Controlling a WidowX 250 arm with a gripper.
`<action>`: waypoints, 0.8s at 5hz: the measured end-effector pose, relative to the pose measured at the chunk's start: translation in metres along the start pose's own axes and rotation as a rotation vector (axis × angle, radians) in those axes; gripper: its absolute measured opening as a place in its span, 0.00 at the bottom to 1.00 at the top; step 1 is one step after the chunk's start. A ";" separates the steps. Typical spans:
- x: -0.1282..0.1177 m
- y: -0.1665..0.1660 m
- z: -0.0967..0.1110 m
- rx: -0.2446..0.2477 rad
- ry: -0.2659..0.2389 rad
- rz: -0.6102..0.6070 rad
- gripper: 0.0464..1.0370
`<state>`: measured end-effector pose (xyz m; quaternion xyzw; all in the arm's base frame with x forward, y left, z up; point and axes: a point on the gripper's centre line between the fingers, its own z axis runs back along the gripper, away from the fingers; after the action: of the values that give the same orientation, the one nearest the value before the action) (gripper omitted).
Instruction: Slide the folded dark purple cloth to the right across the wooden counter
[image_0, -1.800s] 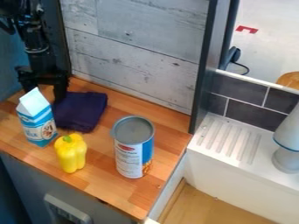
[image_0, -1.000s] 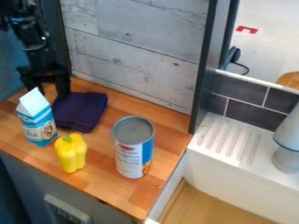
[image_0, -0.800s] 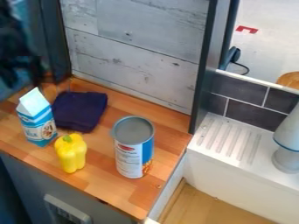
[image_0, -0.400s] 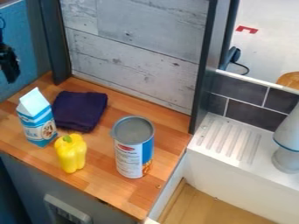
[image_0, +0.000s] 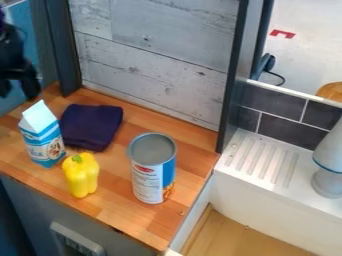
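Observation:
At the left edge, above and behind the milk carton, my black gripper (image_0: 18, 90) hangs open with nothing between its fingers. Nearest to it, the blue and white milk carton (image_0: 41, 139) stands upright on the wooden counter (image_0: 123, 216). A folded dark purple cloth (image_0: 92, 127) lies flat just right of the carton. In front of these, a yellow bell pepper (image_0: 81, 175) with a green stem top stands upright. A large can (image_0: 152, 170) with a grey lid and a white and blue label stands farther right.
A whitewashed plank wall (image_0: 150, 60) backs the counter, with dark posts at both its ends. To the right are a white ridged ledge (image_0: 260, 162), a grey and white lamp-like object (image_0: 328, 162) and dark tiles (image_0: 274, 105).
From over the back of the cloth, the gripper has moved left to the view's edge, then slightly back into view. Carton, cloth, pepper and can have kept their places.

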<state>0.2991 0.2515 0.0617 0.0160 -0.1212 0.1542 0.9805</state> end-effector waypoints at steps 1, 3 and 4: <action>0.008 -0.053 -0.032 -0.001 0.008 -0.031 0.96; 0.013 -0.081 -0.039 0.023 -0.007 -0.083 0.96; 0.009 -0.085 -0.053 0.030 0.022 -0.078 0.96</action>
<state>0.3459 0.1773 0.0134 0.0339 -0.1075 0.1180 0.9866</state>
